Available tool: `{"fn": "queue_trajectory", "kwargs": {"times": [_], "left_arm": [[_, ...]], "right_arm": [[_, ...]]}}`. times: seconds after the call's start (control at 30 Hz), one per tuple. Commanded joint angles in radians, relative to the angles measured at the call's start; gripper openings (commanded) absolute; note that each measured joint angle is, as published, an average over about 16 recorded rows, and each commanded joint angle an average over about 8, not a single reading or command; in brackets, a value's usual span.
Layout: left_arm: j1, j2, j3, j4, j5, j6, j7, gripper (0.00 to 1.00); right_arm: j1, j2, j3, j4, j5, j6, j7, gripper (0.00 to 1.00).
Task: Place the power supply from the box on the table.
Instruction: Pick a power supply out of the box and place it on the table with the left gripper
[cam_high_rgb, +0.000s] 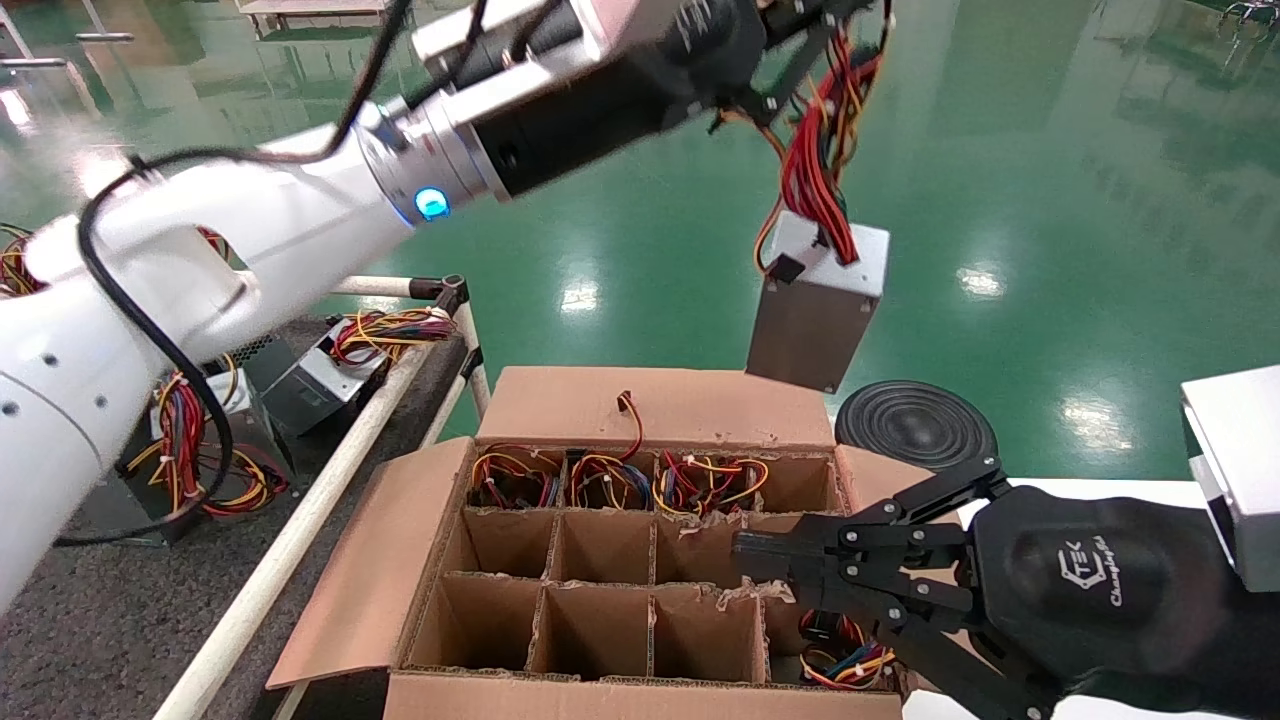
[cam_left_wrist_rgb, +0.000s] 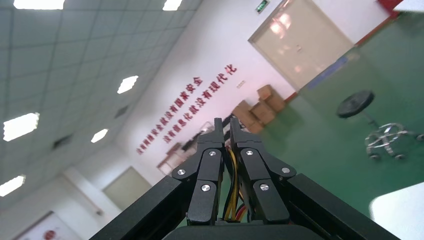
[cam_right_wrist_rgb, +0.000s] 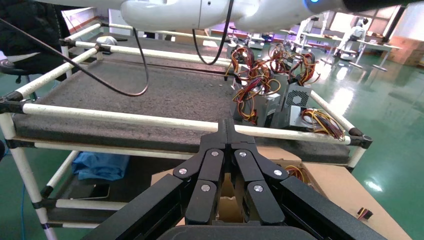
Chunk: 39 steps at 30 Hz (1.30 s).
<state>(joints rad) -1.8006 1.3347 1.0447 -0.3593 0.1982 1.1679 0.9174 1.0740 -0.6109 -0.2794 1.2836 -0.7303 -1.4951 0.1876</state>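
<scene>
Above the box (cam_high_rgb: 640, 560), left pincer (cam_left_wrist_rgb: 226, 131) pinches power supply (cam_high_rgb: 815, 310) wires.

power supply (cam_high_rgb: 815, 305) above box (cam_high_rgb: 640, 560) | table (cam_high_rgb: 120, 610) left of box
</scene>
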Motion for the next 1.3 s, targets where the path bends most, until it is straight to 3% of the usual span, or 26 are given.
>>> {"fn": "queue_trajectory", "kwargs": {"times": [0.03, 0.5, 0.87, 1.3], "left_arm": [[-0.016, -0.002, -0.006, 0.013, 0.004, 0.005, 0.014, 0.00], [-0.127, -0.049, -0.012, 0.129, 0.062, -0.079, 0.113, 0.00], [-0.205, -0.130, -0.013, 0.186, 0.108, -0.121, 0.177, 0.00], [-0.295, -0.225, 0.037, 0.250, 0.191, -0.177, 0.179, 0.00]], "right_arm": [[0.000, 0.000, 0.000, 0.000, 0.000, 0.000, 0.000, 0.00], [0.000, 0.000, 0.000, 0.000, 0.000, 0.000, 0.000, 0.00], [0.000, 0.000, 0.000, 0.000, 0.000, 0.000, 0.000, 0.00], [0.000, 0.000, 0.000, 0.000, 0.000, 0.000, 0.000, 0.00]]}}
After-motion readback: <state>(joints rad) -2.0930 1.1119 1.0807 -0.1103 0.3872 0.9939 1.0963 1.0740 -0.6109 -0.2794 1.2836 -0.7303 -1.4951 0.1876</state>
